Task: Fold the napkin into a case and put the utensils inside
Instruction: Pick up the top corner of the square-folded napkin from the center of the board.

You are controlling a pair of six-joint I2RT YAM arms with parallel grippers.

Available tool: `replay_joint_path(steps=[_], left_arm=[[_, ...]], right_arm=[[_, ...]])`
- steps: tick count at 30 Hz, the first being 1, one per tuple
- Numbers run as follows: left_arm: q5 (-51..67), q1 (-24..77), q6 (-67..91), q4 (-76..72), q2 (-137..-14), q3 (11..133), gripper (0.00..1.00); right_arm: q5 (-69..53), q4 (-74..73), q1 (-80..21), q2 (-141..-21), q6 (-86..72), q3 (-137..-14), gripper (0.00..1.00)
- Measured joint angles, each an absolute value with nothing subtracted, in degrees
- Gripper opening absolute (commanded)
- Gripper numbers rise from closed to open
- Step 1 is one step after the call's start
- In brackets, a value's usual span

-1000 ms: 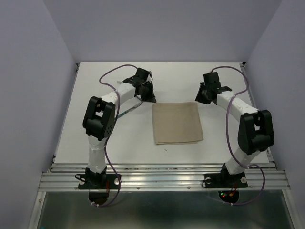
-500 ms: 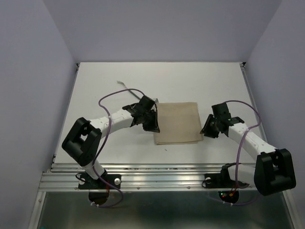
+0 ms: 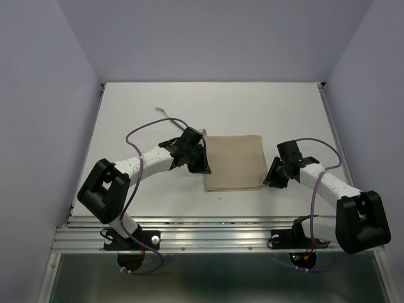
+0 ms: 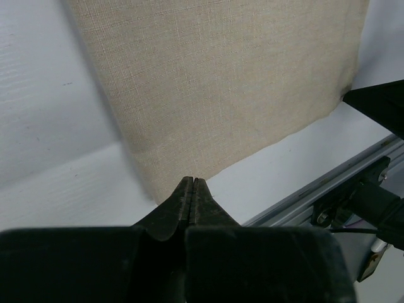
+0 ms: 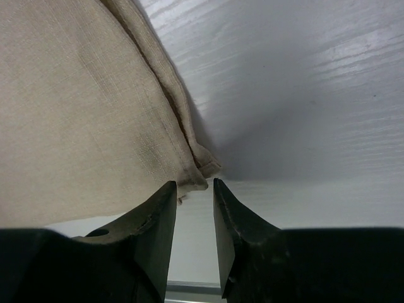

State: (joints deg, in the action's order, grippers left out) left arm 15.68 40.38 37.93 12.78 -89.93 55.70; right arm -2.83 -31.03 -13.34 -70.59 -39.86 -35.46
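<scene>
Both arms have swung from the far side to the near corners of the plain beige-tan cloth napkin, which lies flat on the white table. Left wrist view: the left gripper has its fingers pressed together just beside a napkin corner. Right wrist view: the right gripper has its fingers apart, with a cloth corner at the gap.

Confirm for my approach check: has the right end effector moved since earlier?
Yes. The right end effector came toward the bases, from the napkin's far-right corner to its near-right corner.

White arms, black joints — looping purple cables.
</scene>
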Motion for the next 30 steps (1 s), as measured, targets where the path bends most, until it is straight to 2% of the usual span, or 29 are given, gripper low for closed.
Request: replay_joint_path(steps=[7, 19, 30], left_arm=[[15.6, 40.4, 38.0, 12.6, -89.9, 55.7, 0.06], [15.6, 40.4, 38.0, 12.6, -89.9, 55.7, 0.06], [15.6, 40.4, 38.0, 12.6, -89.9, 55.7, 0.06]], right_arm=[[-3.2, -30.4, -13.6, -71.7, -39.8, -34.0, 0.33], [-3.4, -29.6, -13.7, -71.8, -39.7, -34.0, 0.02], [-3.5, -30.9, -14.7, -70.3, -39.2, -35.8, 0.01]])
